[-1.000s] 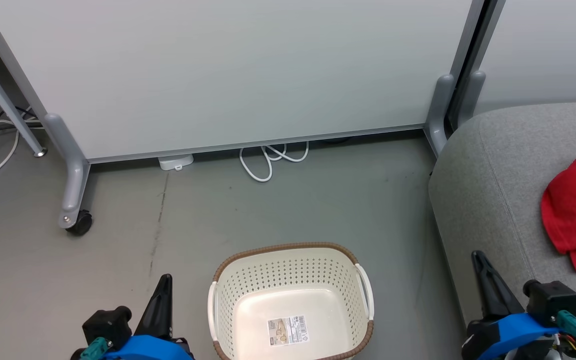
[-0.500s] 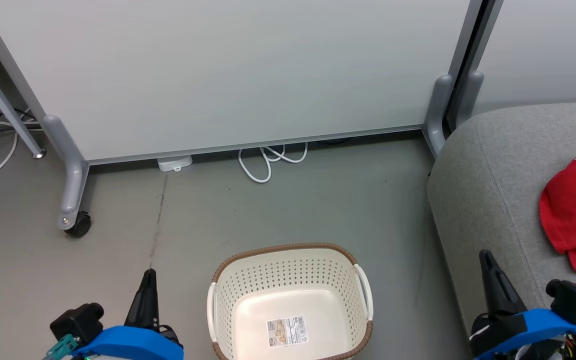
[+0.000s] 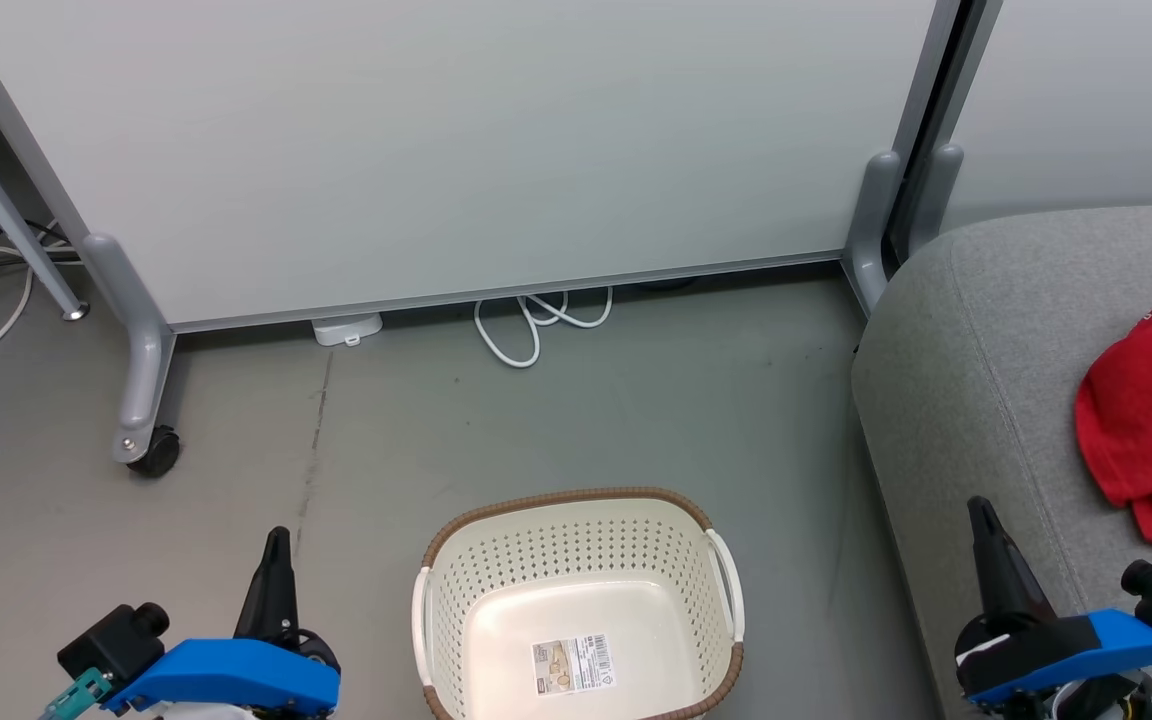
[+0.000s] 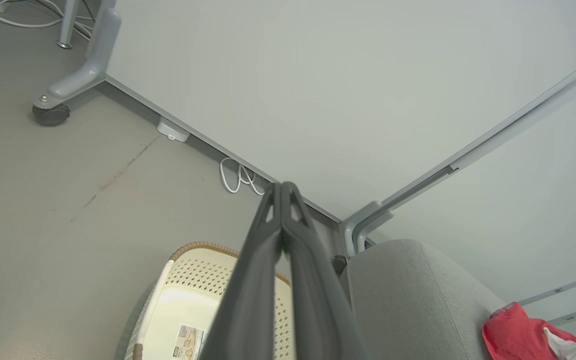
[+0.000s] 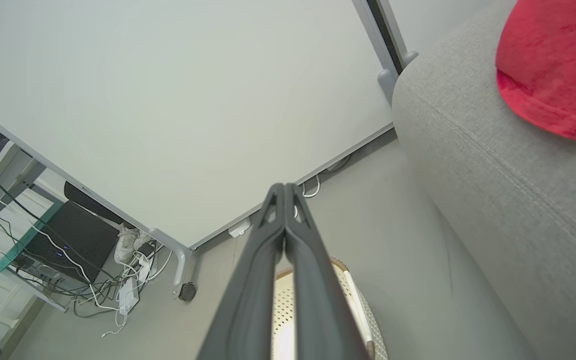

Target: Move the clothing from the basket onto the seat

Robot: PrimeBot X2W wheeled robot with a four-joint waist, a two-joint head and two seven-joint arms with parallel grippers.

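basket: we find it upright on the floor between the two arms, open side up. The part of its bottom in view carries just a label sticker, so we judge it emptied.
seat: it stands to the right of the basket, apart from it. Its broad flat top serves as the drop surface.
clothing: a red heap rests on the seat top, well apart from the basket and cut off by the picture's right edge. We cannot separate single garments. We judge the transfer complete as far as the views show.
left gripper: fingers pressed together, carrying nothing. It points forward, low, left of the basket and clear of its wall.
right gripper: fingers likewise pressed together and empty. It points forward by the seat's left edge, apart from the heap.
arm pose: both arms sit low at either side, which we read as a parked position.
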